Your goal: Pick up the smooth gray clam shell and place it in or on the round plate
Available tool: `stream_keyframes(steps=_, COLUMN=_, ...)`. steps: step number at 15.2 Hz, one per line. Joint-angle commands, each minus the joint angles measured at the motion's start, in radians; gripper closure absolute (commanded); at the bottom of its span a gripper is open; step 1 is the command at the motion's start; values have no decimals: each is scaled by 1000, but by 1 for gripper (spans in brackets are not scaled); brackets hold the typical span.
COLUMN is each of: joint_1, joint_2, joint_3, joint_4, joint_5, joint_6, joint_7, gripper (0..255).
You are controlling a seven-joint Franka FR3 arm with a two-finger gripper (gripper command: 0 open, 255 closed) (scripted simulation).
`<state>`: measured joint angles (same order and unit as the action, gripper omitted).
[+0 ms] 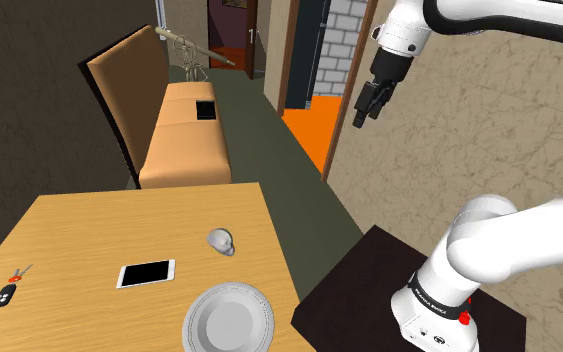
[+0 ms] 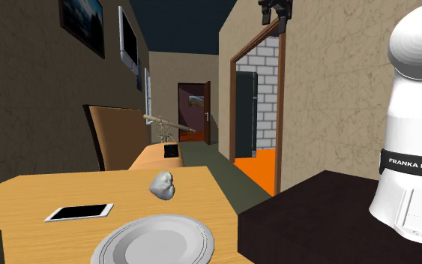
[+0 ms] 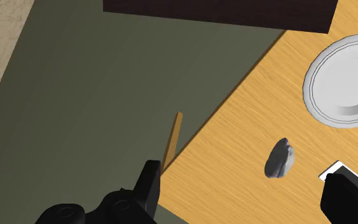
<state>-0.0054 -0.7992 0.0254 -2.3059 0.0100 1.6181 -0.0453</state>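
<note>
Spread wide and empty, my tool (image 1: pixel 365 108) hangs high beside the tabletop (image 1: pixel 89 240). On it, the gray clam shell (image 1: pixel 221 241) lies near the round plate (image 1: pixel 229 320), not touching.

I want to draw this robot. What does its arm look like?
The arm is white and rounded, with dark joints. Its gripper is all black with two fingers. A black band near the base reads FRANKA EMIKA.

A home: sofa (image 1: pixel 184 150), wooden table (image 1: pixel 99 230), framed pictures (image 2: pixel 82 22).
</note>
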Motion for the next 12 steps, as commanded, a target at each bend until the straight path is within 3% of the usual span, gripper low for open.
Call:
stream_keyframes(steps=1, joint_1=0, joint_2=0, joint_3=0, joint_4=0, joint_5=0, joint_6=0, joint_7=0, gripper=0)
stream_keyframes(steps=12, joint_1=38, joint_2=246, joint_3=104, joint_4=-108, joint_5=40, joint_6=312, joint_7=79, gripper=0)
